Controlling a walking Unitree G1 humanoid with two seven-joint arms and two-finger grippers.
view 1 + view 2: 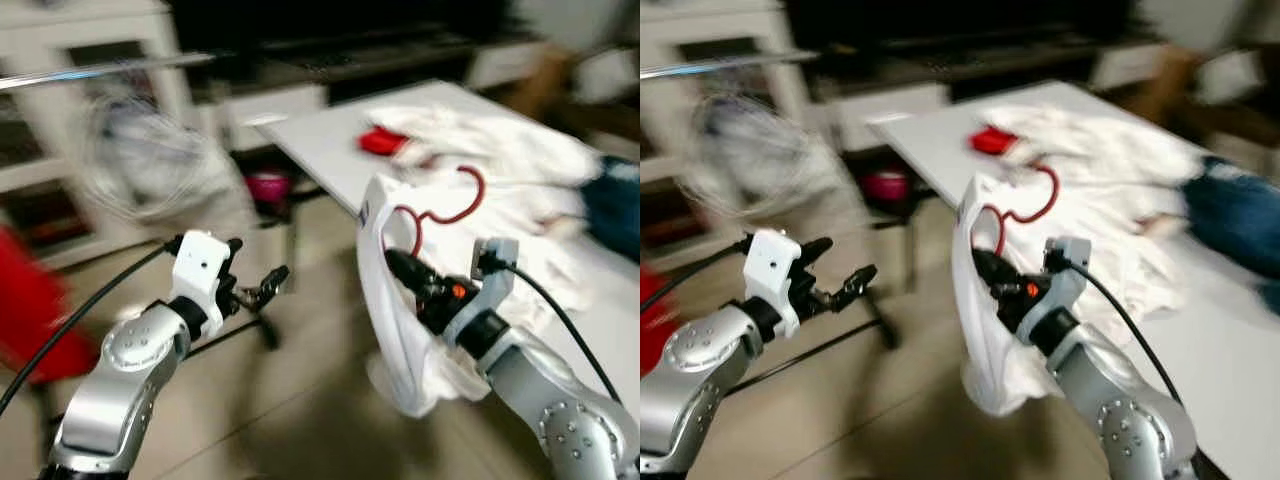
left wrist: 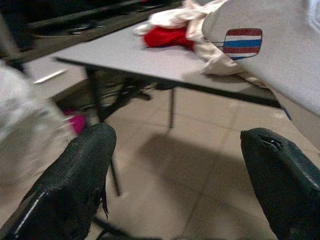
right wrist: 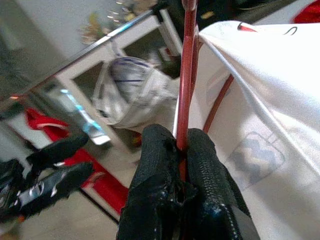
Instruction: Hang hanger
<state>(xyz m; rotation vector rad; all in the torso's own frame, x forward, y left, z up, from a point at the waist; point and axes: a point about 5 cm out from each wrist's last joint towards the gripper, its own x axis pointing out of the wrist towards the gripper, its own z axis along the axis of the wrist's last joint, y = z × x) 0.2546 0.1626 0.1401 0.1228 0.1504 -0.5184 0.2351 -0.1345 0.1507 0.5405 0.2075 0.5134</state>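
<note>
A red hanger [image 1: 452, 205] carries a white garment [image 1: 395, 320] and hangs in the air over the floor beside the table. My right gripper [image 1: 405, 268] is shut on the hanger's red wire [image 3: 186, 90], its black fingers [image 3: 160, 170] pinching it. My left gripper [image 1: 258, 270] is open to the left of the garment with nothing between its fingers [image 2: 75, 180]. A silver clothes rail [image 1: 100, 70] runs across the upper left, with a white laundry bag standing behind it.
A white table [image 1: 310, 140] at the right holds a pile of white clothes [image 1: 500, 150], something red [image 1: 380, 140] and a blue garment [image 1: 615, 205]. White shelving [image 1: 60, 130] stands behind the rail. A red thing [image 1: 30, 310] lies low at left. Tiled floor [image 1: 300, 400] lies ahead.
</note>
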